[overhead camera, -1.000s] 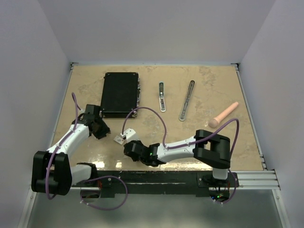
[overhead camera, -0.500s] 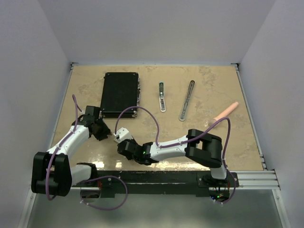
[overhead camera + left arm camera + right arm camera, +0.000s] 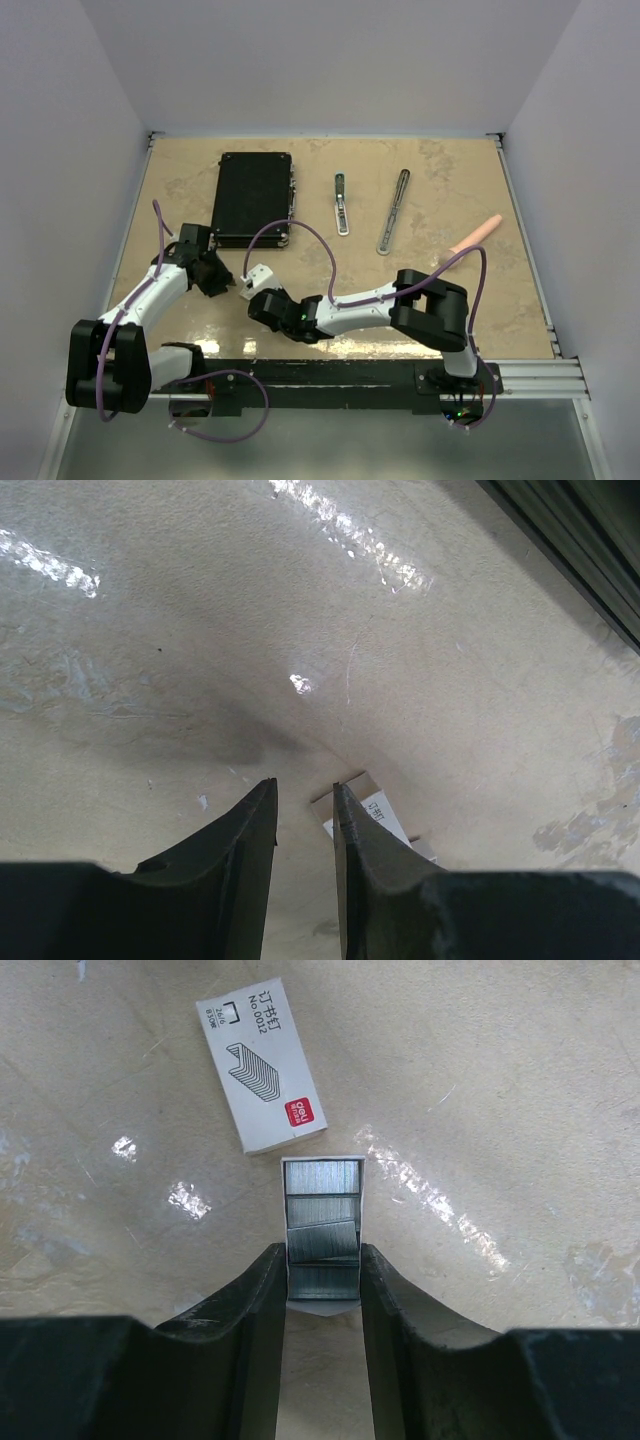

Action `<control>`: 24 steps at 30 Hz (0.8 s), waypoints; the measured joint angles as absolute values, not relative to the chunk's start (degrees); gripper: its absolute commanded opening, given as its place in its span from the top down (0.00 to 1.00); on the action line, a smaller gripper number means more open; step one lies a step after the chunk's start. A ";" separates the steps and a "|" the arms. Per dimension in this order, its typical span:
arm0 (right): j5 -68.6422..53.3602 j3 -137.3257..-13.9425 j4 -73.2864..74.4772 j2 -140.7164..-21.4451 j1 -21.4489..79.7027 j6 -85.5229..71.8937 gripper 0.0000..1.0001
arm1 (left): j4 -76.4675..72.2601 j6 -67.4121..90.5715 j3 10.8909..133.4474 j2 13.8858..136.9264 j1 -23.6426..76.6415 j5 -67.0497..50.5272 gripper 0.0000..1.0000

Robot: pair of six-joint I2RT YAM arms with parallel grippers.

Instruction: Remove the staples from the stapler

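Observation:
The stapler lies apart in two slim metal bars, a short one (image 3: 341, 204) and a longer one (image 3: 393, 211), at the table's far middle. Neither gripper is near them. In the right wrist view my right gripper (image 3: 322, 1250) is shut on a small white tray (image 3: 322, 1166) filled with silvery ribbed strips of staples (image 3: 322, 1222). The tray's white sleeve with a red mark (image 3: 262, 1065) lies just beyond. From above, the right gripper (image 3: 256, 294) sits at the near left. My left gripper (image 3: 305, 785) hovers close by with a narrow empty gap. Past its right finger a corner of the white box (image 3: 378, 810) shows.
A big flat black case (image 3: 253, 198) lies at the far left. A pinkish cylinder (image 3: 474, 238) rests at the right, partly behind the right arm's purple cable. The left gripper (image 3: 222, 281) is a finger's width from the white box (image 3: 259, 274).
The right arm has swung left, carrying the white tray toward the left gripper. The left arm has barely moved.

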State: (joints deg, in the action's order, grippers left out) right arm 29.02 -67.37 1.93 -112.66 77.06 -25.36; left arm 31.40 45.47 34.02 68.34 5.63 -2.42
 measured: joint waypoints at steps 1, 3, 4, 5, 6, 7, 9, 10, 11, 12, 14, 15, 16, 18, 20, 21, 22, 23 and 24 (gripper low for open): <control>28.99 -67.40 1.96 -112.66 76.97 -25.21 0.65 | 31.40 45.47 33.98 68.34 5.63 -2.46 0.67; 28.97 -67.48 2.04 -112.68 76.84 -24.88 0.65 | 31.38 45.47 33.93 68.34 5.63 -2.63 0.67; 28.97 -67.53 2.02 -112.75 76.82 -24.71 0.65 | 31.38 45.47 33.91 68.36 5.63 -2.70 0.67; 28.97 -67.57 2.00 -112.88 76.82 -24.51 0.65 | 31.38 45.47 33.91 68.36 5.63 -2.79 0.67; 28.97 -67.64 2.02 -112.88 76.82 -24.36 0.65 | 31.35 45.47 33.91 68.42 5.63 -2.83 0.68; 28.95 -67.70 2.02 -112.90 76.82 -24.32 0.65 | 31.35 45.47 33.91 68.53 5.63 -2.85 0.68; 28.93 -67.83 2.00 -113.03 76.82 -24.12 0.65 | 31.33 45.47 33.89 68.79 5.63 -2.87 0.68; 28.91 -67.88 2.02 -113.03 76.82 -24.03 0.65 | 31.31 45.47 33.87 68.88 5.63 -2.92 0.68; 28.86 -67.92 2.00 -113.10 76.82 -23.94 0.65 | 31.27 45.47 33.85 68.95 5.63 -3.01 0.68; 28.82 -67.99 1.98 -113.12 76.82 -23.90 0.65 | 31.20 45.47 33.85 68.99 5.63 -3.09 0.68; 28.71 -68.05 1.96 -113.14 76.82 -23.86 0.65 | 31.03 45.47 33.85 69.19 5.63 -3.29 0.68; 28.69 -68.07 1.98 -113.16 76.82 -23.81 0.65 | 30.94 45.45 33.85 69.32 5.63 -3.40 0.68; 28.53 -68.18 1.96 -113.21 76.82 -23.75 0.65 | 30.92 45.45 33.85 69.45 5.63 -3.51 0.68; 28.29 -68.42 1.98 -113.40 76.82 -23.57 0.64 | 30.92 45.45 33.85 69.65 5.63 -3.84 0.69; 27.99 -68.88 1.96 -113.78 76.82 -23.33 0.64 | 30.92 45.45 33.85 69.67 5.63 -4.05 0.69; 27.86 -69.12 1.91 -113.93 76.82 -23.29 0.64 | 30.87 45.45 33.85 69.71 5.63 -4.21 0.69; 27.83 -69.38 1.91 -114.08 76.82 -23.20 0.64 | 30.85 45.45 33.85 69.78 5.63 -4.32 0.69; 27.64 -69.45 1.87 -114.13 76.82 -23.14 0.64 | 30.87 45.45 33.85 69.87 5.63 -4.38 0.69; 27.51 -69.49 1.89 -114.15 76.82 -23.05 0.64 | 30.83 45.43 33.85 69.91 5.63 -4.49 0.69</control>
State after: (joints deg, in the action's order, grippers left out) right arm 27.51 -69.49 1.89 -114.15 76.82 -23.05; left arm 30.83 45.43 33.85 69.91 5.63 -4.49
